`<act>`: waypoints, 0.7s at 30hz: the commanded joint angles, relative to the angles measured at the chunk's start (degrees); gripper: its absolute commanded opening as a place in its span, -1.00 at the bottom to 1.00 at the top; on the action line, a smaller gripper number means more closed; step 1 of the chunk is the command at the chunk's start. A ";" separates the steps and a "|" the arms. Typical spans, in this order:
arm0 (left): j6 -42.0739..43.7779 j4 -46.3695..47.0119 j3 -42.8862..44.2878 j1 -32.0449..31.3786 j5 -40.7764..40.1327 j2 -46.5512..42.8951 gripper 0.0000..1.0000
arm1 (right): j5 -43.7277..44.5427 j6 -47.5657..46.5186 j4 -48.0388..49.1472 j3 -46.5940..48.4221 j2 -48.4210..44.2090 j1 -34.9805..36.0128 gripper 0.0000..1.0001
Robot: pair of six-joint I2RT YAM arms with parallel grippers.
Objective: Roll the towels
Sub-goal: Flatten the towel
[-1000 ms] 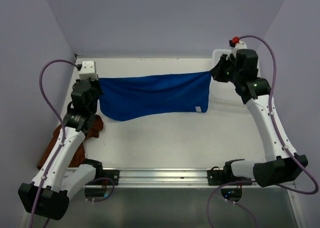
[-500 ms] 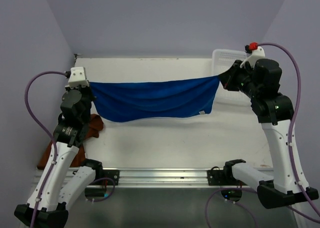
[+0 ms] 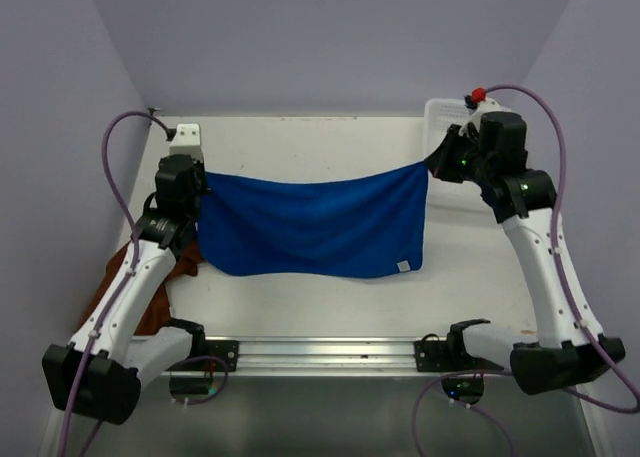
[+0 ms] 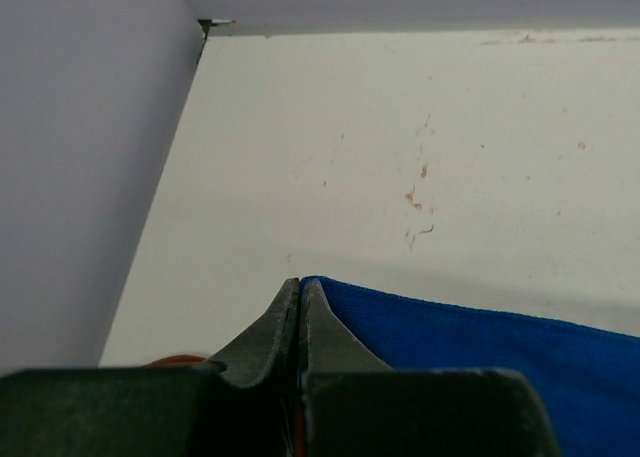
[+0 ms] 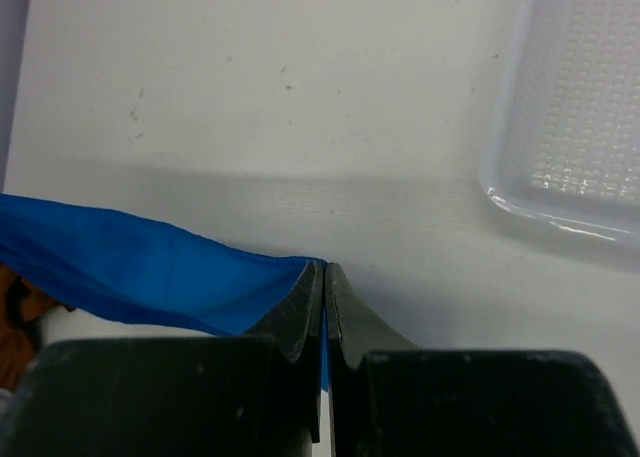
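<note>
**Q:** What lies closest to you?

**A:** The rust-brown towel (image 3: 187,262), crumpled at the left edge of the table (image 3: 300,137), partly hidden under my left arm. Neither of my hands touches it.

**Q:** And the blue towel?

**A:** The blue towel (image 3: 312,227) hangs spread out between my two hands, across the middle of the table. Its top edge sags a little in the centre, and a small white label sits at its lower right corner. I cannot tell whether its lower edge touches the table.

**Q:** How are your hands?

**A:** My left gripper (image 4: 300,282) is pinched tight on the towel's upper left corner. My right gripper (image 5: 323,267) is pinched just as tight on the upper right corner.

**Q:** Anything farther back?

**A:** The white basket (image 5: 570,107) sits in the far right corner, just beyond my right hand.
</note>
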 commanded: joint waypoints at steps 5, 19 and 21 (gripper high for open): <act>1.14 14.00 1.64 1.42 2.36 14.74 -1.00 | 0.77 1.11 12.65 -2.94 15.05 -1.80 -1.00; 5.80 32.48 -0.72 5.20 13.17 27.77 -1.00 | -3.80 -3.64 18.65 1.90 30.90 -5.23 -1.00; 6.06 34.24 -1.77 5.72 15.44 28.04 -1.00 | -4.07 -4.34 18.92 1.55 31.16 -5.41 -1.00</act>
